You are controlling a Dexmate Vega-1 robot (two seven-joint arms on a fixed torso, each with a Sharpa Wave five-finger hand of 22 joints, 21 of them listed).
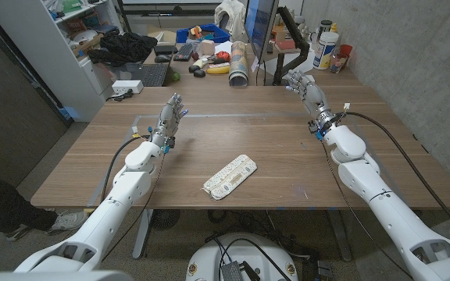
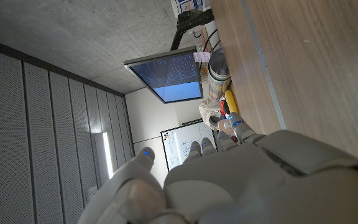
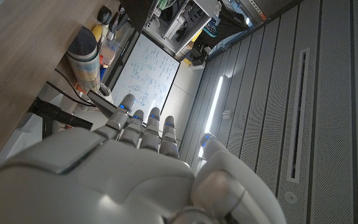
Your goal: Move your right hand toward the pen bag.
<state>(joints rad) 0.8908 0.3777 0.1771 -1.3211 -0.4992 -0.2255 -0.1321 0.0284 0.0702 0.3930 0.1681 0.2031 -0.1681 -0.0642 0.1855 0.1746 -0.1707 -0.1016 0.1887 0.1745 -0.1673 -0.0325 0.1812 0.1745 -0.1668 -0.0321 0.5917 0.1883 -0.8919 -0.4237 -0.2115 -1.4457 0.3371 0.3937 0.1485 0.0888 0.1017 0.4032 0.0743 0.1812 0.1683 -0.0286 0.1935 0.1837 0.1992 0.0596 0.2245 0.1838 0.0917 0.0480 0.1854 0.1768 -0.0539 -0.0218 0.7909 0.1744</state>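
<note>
Lying near the front edge of the wooden counter (image 1: 287,148) is the pen bag (image 1: 230,177). It is long, flat and white with little marks on it, and it sits at a slant, about in the middle between the two arms. The right robot hand (image 1: 306,88) is far back on the right side, well apart from the pen bag. Its fingers (image 3: 143,127) reach out straight, side by side, and it holds nothing. The left robot hand (image 1: 172,113) is on the left side of the counter, also well apart from the bag. Its fingers are a little spread and it holds nothing too. Behind the counter stands a screen (image 1: 259,27), and a keyboard (image 1: 148,75) lies on another desk.
</note>
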